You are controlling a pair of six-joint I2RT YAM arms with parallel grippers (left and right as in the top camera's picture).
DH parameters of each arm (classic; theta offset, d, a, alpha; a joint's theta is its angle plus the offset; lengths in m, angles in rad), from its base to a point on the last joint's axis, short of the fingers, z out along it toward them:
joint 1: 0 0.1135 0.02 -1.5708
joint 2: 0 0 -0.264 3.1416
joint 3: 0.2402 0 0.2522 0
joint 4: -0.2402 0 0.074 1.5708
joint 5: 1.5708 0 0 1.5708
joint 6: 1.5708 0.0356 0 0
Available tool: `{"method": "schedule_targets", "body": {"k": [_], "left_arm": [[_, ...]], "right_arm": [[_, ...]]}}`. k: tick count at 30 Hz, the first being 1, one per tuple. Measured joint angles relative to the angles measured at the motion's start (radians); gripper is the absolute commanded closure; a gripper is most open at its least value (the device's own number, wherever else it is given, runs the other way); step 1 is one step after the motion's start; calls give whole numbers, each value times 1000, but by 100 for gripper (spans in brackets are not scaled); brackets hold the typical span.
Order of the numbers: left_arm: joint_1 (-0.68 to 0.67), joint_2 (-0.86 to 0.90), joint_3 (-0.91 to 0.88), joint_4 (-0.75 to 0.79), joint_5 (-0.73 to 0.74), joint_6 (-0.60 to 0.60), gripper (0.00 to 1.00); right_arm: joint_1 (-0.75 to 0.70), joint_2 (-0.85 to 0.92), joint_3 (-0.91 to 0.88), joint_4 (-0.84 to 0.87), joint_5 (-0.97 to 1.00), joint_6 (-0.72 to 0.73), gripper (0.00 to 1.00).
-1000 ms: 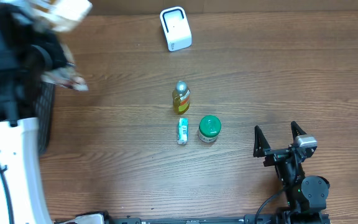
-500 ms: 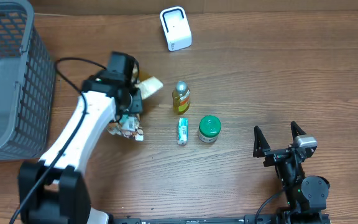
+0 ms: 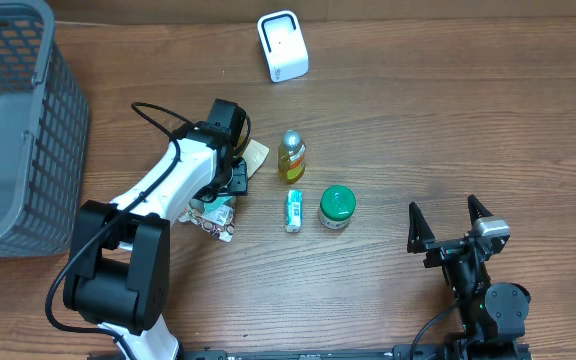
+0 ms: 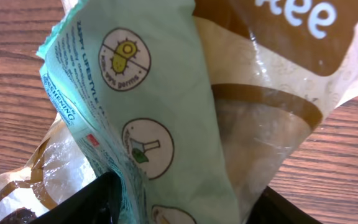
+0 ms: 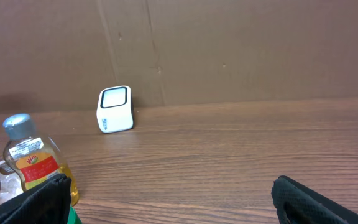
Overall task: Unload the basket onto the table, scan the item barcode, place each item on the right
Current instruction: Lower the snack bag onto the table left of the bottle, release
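1. While my left pincer (image 3: 234, 178) straddles the green packet (image 4: 148, 124), I cannot tell whether it grips it; I judge put-down is in hand.
2. The packet lies well apart from the scanner (image 3: 282, 45), to its left.
3. Next: leave it on the table and lift my left pincer away. My right pincer (image 3: 450, 213) gapes empty.

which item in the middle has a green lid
The jar, rightmost of the three. The bottle has a silver cap, and the tube lies flat.
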Motion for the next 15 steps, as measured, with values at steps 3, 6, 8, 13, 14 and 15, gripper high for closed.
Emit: {"method": "schedule_targets", "body": {"k": [3,6,8,13,14,15], "left_arm": [[0,0,13,-36,10,0,29],[0,-1,39,-72,18,-1,22],[0,-11,55,-81,22,-3,19],[10,-123,96,-84,38,7,0],[25,-166,114,-84,43,14,0],[43,-192,127,-84,45,16,0]], "right_arm": [[0,0,0,0,0,0,0],[0,0,0,0,0,0,0],[0,0,0,0,0,0,0],[0,0,0,0,0,0,0],[0,0,0,0,0,0,0],[0,0,0,1,0,0,0]]}}
